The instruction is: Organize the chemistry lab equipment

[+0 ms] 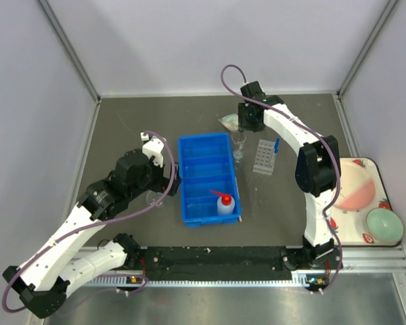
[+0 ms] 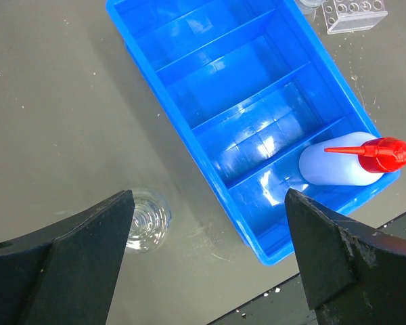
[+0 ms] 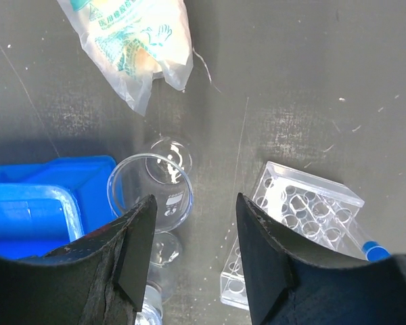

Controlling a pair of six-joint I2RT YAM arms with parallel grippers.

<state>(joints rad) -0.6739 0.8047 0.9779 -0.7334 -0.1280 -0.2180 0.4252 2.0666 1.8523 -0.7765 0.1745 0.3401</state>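
Dark tabletop [image 3: 291,81]; beaker [image 3: 150,179] partly hidden behind right pincer [image 3: 195,200].

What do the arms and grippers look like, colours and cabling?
The left arm and right arm: white links, black joints, a purple cable looping off each. The left gripper and right gripper: matte black, wedge-shaped fingers.

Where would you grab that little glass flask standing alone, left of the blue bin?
By its narrow neck, coming straight down from above. The flask stands upright, mouth up, with open space all round and the blue bin clear of it to the right. Fingers can likely drop either side of the neck, while the wider base looks harder to span.
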